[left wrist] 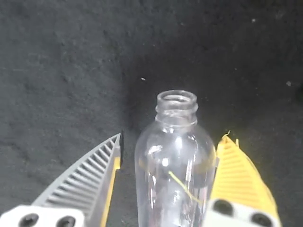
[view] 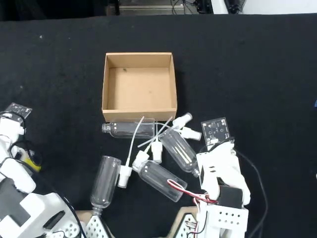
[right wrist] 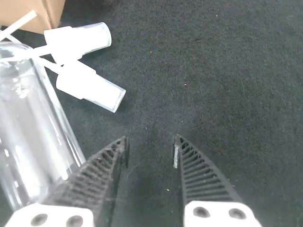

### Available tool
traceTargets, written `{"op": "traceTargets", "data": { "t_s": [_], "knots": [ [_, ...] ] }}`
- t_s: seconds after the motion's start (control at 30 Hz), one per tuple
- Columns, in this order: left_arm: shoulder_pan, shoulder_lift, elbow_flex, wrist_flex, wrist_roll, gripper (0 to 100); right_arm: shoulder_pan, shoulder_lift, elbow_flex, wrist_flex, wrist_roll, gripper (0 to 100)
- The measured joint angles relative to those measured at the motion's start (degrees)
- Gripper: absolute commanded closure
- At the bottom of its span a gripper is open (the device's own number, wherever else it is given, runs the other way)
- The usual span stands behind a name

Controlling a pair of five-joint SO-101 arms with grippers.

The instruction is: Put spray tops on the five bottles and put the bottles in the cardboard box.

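A clear bottle (left wrist: pixel 175 156) with a bare open neck lies between the grey and yellow fingers (left wrist: pixel 239 179) of my left gripper (left wrist: pixel 173 139), which is open around it above the black cloth. My left arm (view: pixel 15 173) is at the table's near left edge. My right gripper (right wrist: pixel 150 144) is open over bare cloth, next to a lying bottle (right wrist: pixel 28 127) and two white spray tops (right wrist: pixel 90 87). Three more bottles (view: pixel 129 130) (view: pixel 105 181) (view: pixel 159 179) and several spray tops (view: pixel 156 151) lie just in front of the empty cardboard box (view: pixel 105 84). My right arm (view: pixel 220 173) sits right of the pile.
Black cloth covers the whole table. Thin white dip tubes (view: pixel 134 141) from the spray tops cross between the bottles. Red and white wires (view: pixel 178 188) run over one lying bottle near my right arm's base. Open cloth lies left, right and behind the box.
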Motion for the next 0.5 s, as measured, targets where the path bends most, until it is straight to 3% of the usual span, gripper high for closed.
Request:
{"op": "traceTargets", "data": {
  "t_s": [0.33, 0.5],
  "knots": [
    [-0.9, -1.2, 5.7, -4.8, 0.0, 73, 0.0, 0.0, 0.0, 0.0, 0.0, 85.8],
    [-1.1, -1.4, 5.9, -4.1, 0.0, 95, 0.0, 0.0, 0.0, 0.0, 0.0, 85.8]
  ]
}}
